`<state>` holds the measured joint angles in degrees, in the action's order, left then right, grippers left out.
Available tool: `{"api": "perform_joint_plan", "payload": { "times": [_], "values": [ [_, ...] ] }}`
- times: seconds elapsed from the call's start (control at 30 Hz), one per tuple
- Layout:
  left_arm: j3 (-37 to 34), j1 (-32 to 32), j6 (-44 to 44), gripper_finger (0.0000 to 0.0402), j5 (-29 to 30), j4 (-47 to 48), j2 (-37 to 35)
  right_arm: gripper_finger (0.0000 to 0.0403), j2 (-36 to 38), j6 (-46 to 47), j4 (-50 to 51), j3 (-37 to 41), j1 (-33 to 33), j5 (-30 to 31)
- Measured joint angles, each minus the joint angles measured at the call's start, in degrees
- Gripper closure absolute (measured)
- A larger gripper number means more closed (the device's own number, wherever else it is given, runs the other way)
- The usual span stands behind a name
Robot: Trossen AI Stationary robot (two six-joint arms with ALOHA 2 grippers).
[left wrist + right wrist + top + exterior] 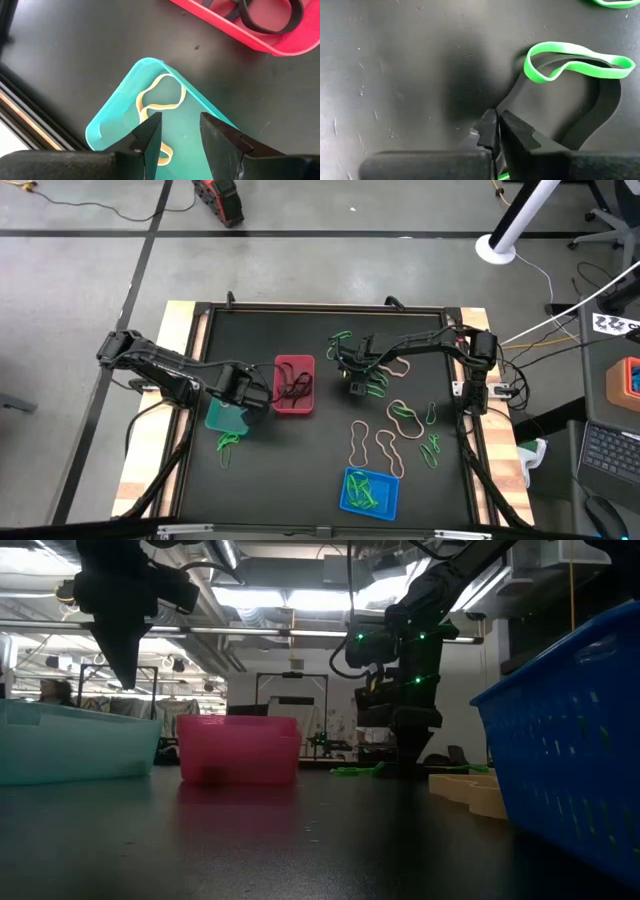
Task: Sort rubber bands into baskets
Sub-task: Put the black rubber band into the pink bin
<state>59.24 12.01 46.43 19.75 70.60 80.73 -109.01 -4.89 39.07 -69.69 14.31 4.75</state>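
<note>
Two arms are at work, and the nearer business is the right one's. In its wrist view the right gripper (496, 131) is down on the table with its jaws pinched nearly together on the edge of a black band (600, 107), which lies flat under a green band (572, 62) draped across it. This looks like the pick step: black bands belong, it seems, in the red basket (294, 364), where black loops already lie. The next move calls for a clean lift, taking care the green band does not ride along.

Farther over, the left gripper (181, 131) hangs above the teal basket (112, 117), jaws parted and holding nothing, a tan band (159, 97) lying inside. Tan and green bands lie scattered near the blue basket (345, 501).
</note>
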Motion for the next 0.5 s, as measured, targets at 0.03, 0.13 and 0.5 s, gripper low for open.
{"api": "perform_joint_plan", "payload": {
  "times": [0.03,0.13,0.5],
  "values": [
    [0.00,0.00,0.12,0.0271,-0.02,0.01,0.00,0.0387,0.00,0.00,0.00,0.00,0.00,-0.04],
    [0.00,0.00,-0.12,0.0271,-0.03,0.01,-0.01,0.0398,0.02,-0.09,0.42,-0.09,-0.02,-0.21],
    [0.02,0.00,-1.84,0.0271,0.06,0.31,-0.85,0.0396,0.13,-0.52,13.76,-11.48,-0.09,-0.87]
  ]
}}
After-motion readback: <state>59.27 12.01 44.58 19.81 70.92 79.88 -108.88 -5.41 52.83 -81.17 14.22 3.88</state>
